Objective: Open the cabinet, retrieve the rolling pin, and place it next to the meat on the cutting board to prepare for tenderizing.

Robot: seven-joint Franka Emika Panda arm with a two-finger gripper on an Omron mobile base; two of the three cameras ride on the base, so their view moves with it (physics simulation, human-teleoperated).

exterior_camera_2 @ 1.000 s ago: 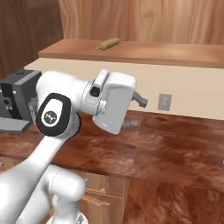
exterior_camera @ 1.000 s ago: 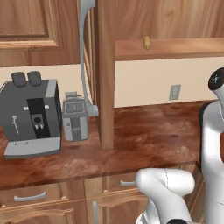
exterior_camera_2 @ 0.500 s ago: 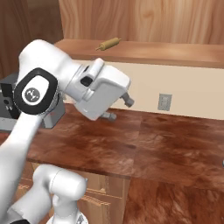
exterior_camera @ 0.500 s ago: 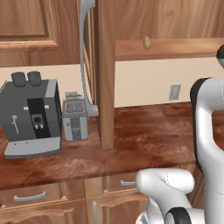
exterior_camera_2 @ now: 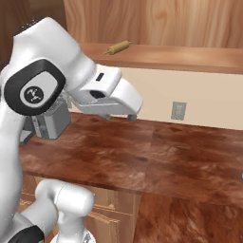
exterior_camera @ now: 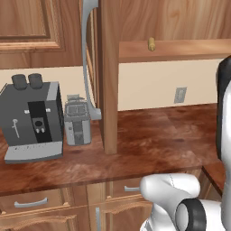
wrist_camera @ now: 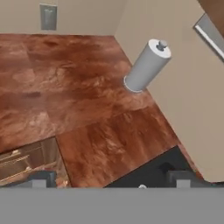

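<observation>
The cabinet stands open: its door [exterior_camera: 108, 67] is swung out edge-on, with the long grey handle [exterior_camera: 87, 49] beside it. On the inner shelf [exterior_camera_2: 180, 57] lies the rolling pin [exterior_camera_2: 117, 47], a slim tan cylinder, seen end-on as the rolling pin [exterior_camera: 151, 43] from the left. My gripper [wrist_camera: 113, 178] is open with nothing between its fingertips [wrist_camera: 41, 177] and looks down on the counter corner. The white hand [exterior_camera_2: 111, 95] hangs below the shelf, well short of the pin. The meat and the cutting board are out of view.
A grey coffee machine [exterior_camera: 31, 117] and a small grey appliance [exterior_camera: 77, 124] stand on the counter left of the door. A wall outlet [exterior_camera_2: 178, 110] sits under the shelf. A grey upright cylinder [wrist_camera: 146, 65] stands in the corner. Drawers [exterior_camera: 31, 203] run below the counter.
The arm has swung up and round. In the right base view the hand has turned and shifted slightly left, under the shelf; in the left base view the arm has slid to the right edge.
</observation>
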